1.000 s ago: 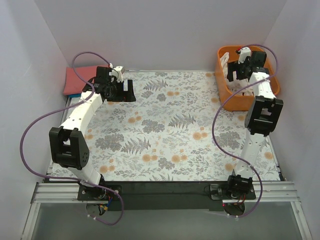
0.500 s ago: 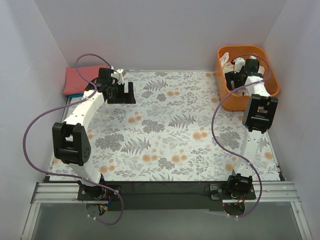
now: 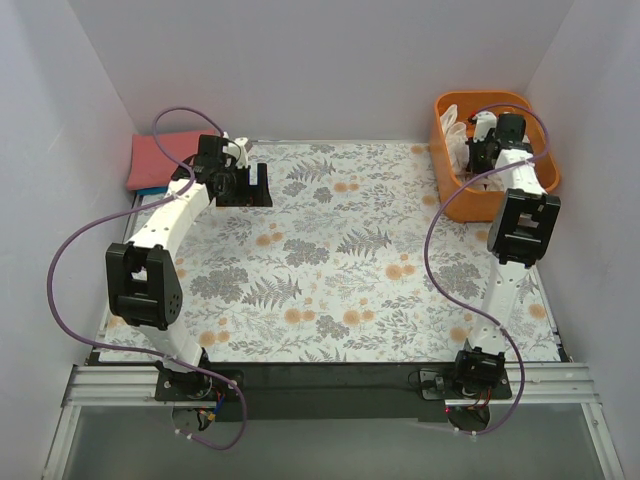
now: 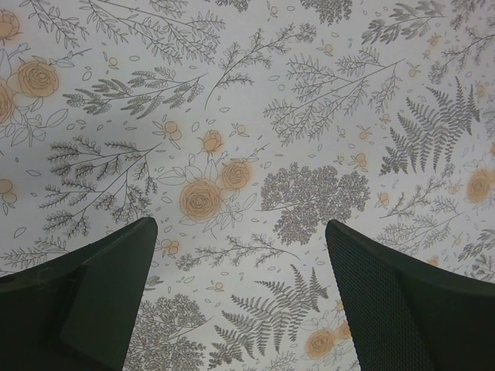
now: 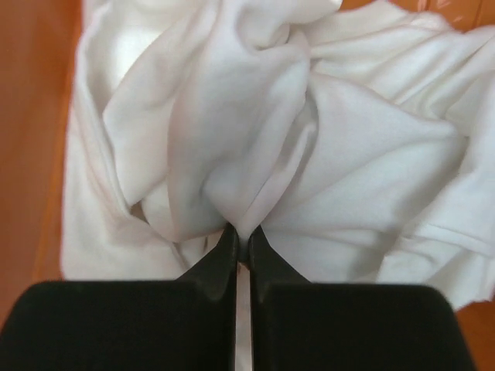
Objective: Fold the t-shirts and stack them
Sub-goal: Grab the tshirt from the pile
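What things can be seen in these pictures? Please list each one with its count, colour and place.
white t-shirt: one, white, crumpled inside the basket
salmon-red t-shirt: one, salmon-red, folded at the far left corner
basket: one, orange, far right corner
table cover: one, pale with grey and orange floral print, spread over the table
cables: two, purple, one along each arm
arms: two, white and black, bases at the near edge
left hand: one, black, open above the table cover
right hand: one, black, shut on a fold of the white t-shirt
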